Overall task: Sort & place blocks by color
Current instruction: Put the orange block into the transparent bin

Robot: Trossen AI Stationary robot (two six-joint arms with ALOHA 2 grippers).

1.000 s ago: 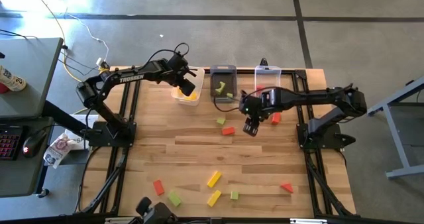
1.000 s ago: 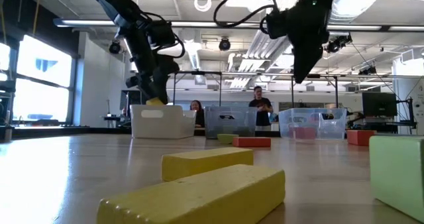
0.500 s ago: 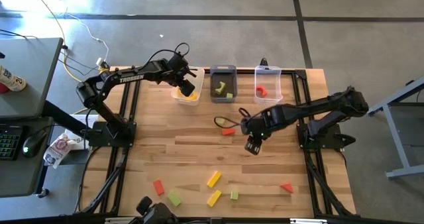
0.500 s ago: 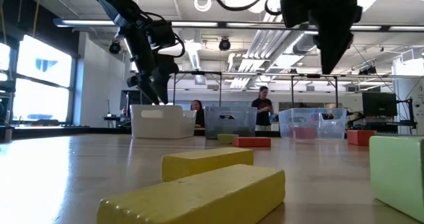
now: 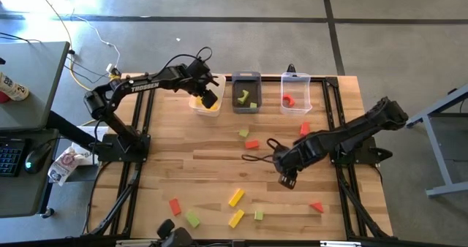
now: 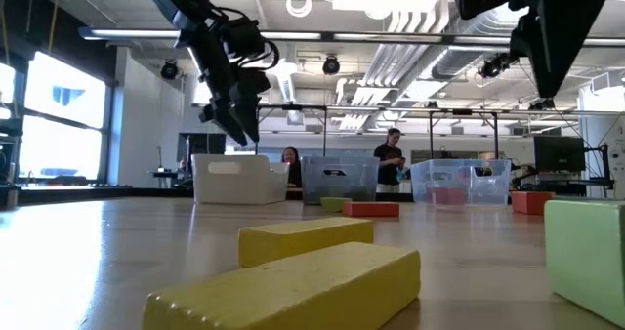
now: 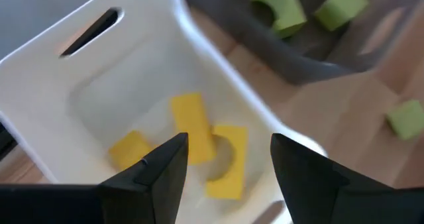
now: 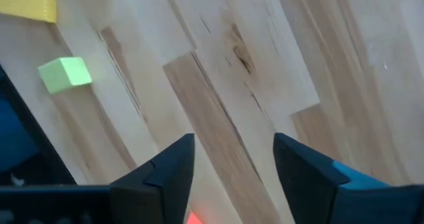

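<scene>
My left gripper (image 5: 208, 99) hangs open above the white bin (image 5: 197, 104), nothing between its fingers (image 7: 228, 151). Three yellow blocks (image 7: 192, 128) lie on that bin's floor. My right gripper (image 5: 287, 180) stands open and empty over bare wood right of the table's middle (image 8: 233, 151). Near the front edge lie two yellow blocks (image 5: 235, 197), two green blocks (image 5: 193, 218) and two red blocks (image 5: 175, 205). A green block (image 5: 244, 133) and two red blocks (image 5: 252, 144) lie on the table before the bins. Green blocks (image 5: 246, 97) are in the grey bin, a red one (image 5: 287, 99) in the clear bin.
The three bins stand in a row at the table's far edge: white, grey (image 5: 246, 82), clear (image 5: 295, 82). A black cable loop (image 5: 256, 157) hangs over the wood from my right arm. People stand in the room behind the table (image 6: 389, 159). Bare wood lies between the block groups.
My left gripper has let go of a yellow block over the white bin and risen a little. My right gripper has swung from in front of the grey and clear bins toward the table's near edge, staying high and turning about its wrist.
</scene>
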